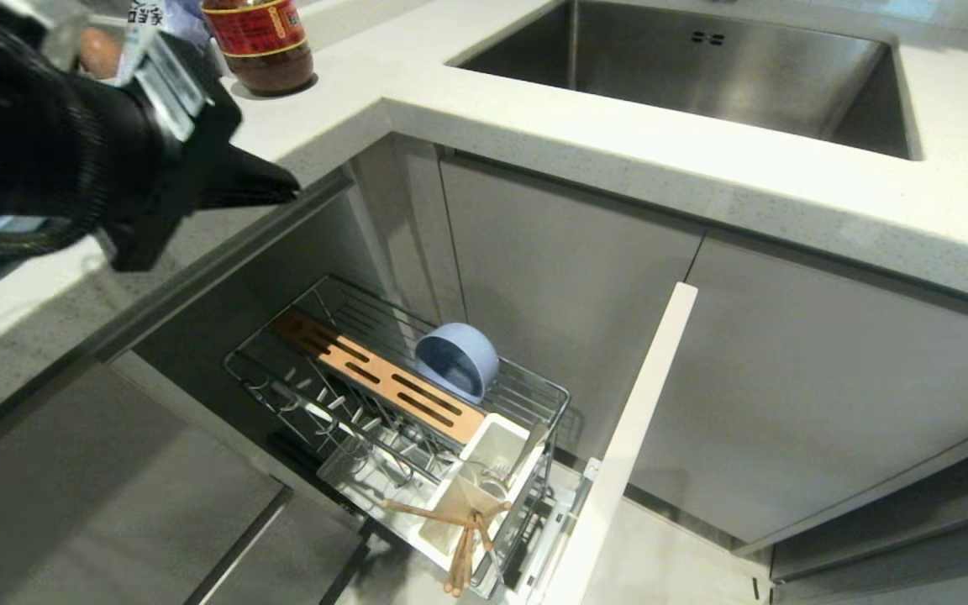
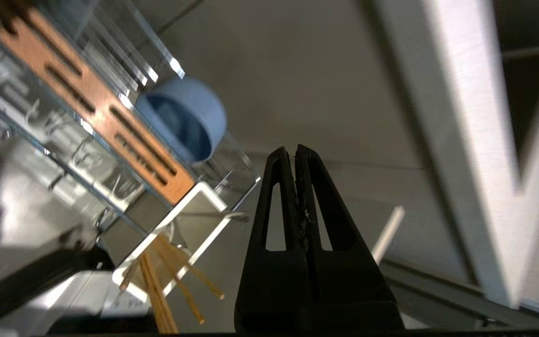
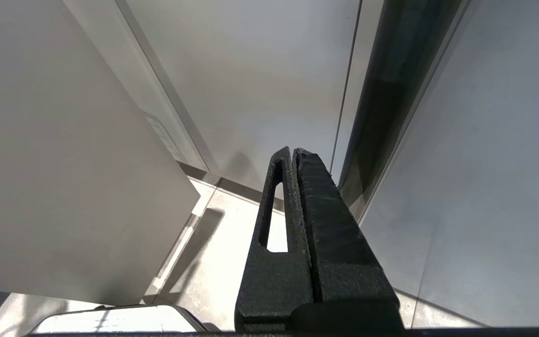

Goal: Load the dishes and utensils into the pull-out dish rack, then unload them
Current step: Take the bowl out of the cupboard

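The desk (image 1: 702, 160) filled the twelve o'clock side, its sink (image 1: 702, 76) and a sauce jar (image 1: 259, 42) on it. Below, the pulled-out rack (image 1: 400, 403) held the blue bowl (image 1: 456, 360) at one o'clock, chopsticks (image 1: 460, 538) at six. The left claw (image 1: 286, 189) hung at ten o'clock, pressed together, empty. The right claw (image 3: 294, 154) was closed too.

blue bowl (image 1: 456, 360) tilted in rack (image 1: 534, 385), chopsticks (image 1: 460, 538) in cup

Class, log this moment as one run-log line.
left gripper: shut, empty, above rack | right gripper: shut, parked | rack: pulled out | bowl, chopsticks: in rack
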